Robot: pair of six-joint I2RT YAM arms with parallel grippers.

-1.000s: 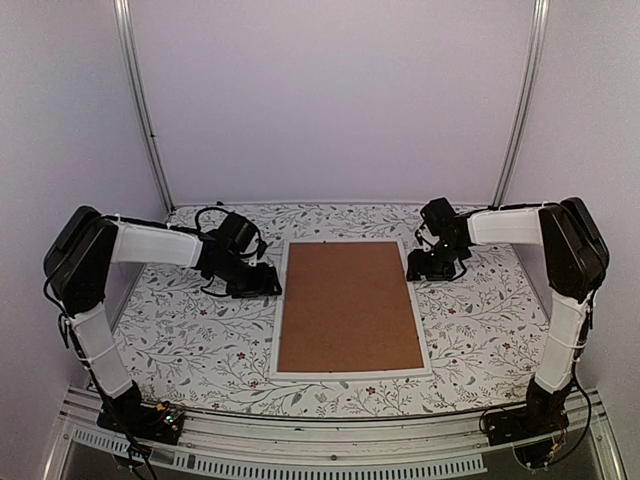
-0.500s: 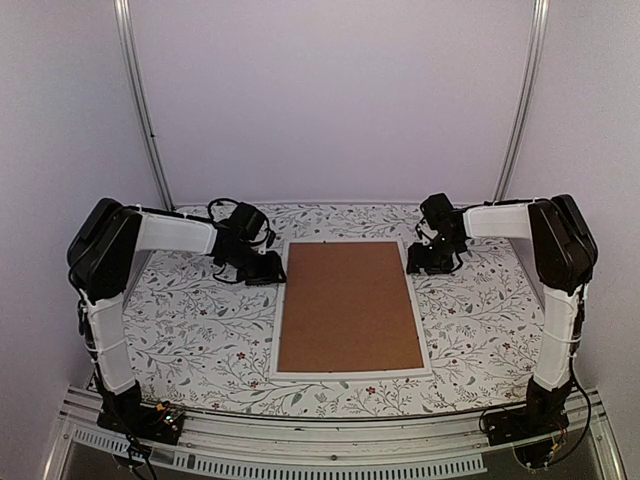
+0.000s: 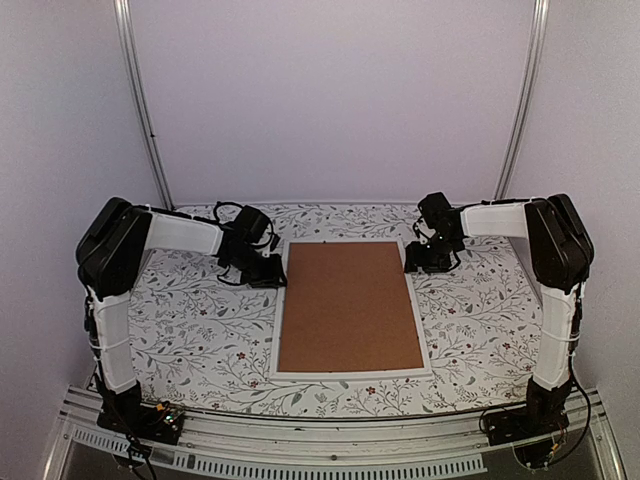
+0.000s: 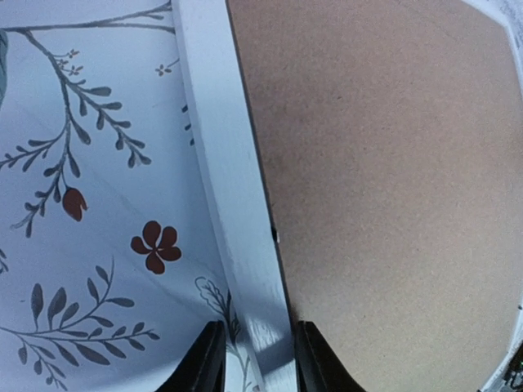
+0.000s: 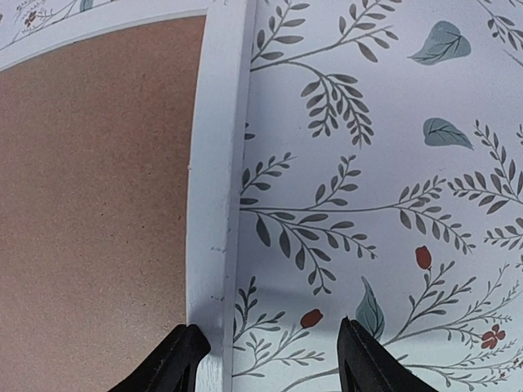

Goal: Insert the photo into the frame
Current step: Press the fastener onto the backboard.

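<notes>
The frame (image 3: 273, 330) lies flat in the middle of the table with a brown backing board (image 3: 348, 305) filling it. The photo is hidden or out of view. My left gripper (image 3: 275, 272) is low at the frame's far left edge. In the left wrist view its fingers (image 4: 260, 367) stand slightly apart on either side of the white border (image 4: 229, 188), next to the board (image 4: 384, 180). My right gripper (image 3: 413, 262) is at the far right edge. In the right wrist view it (image 5: 274, 359) is partly open, with one finger at the border (image 5: 216, 163) and the other over the cloth.
A floral tablecloth (image 3: 480, 320) covers the table. White walls close in the back and both sides. A metal rail (image 3: 320, 440) runs along the near edge between the arm bases.
My left gripper has moved right and farther back, up to the frame's left edge. My right gripper has shifted slightly farther back at the right edge. The frame has not moved.
</notes>
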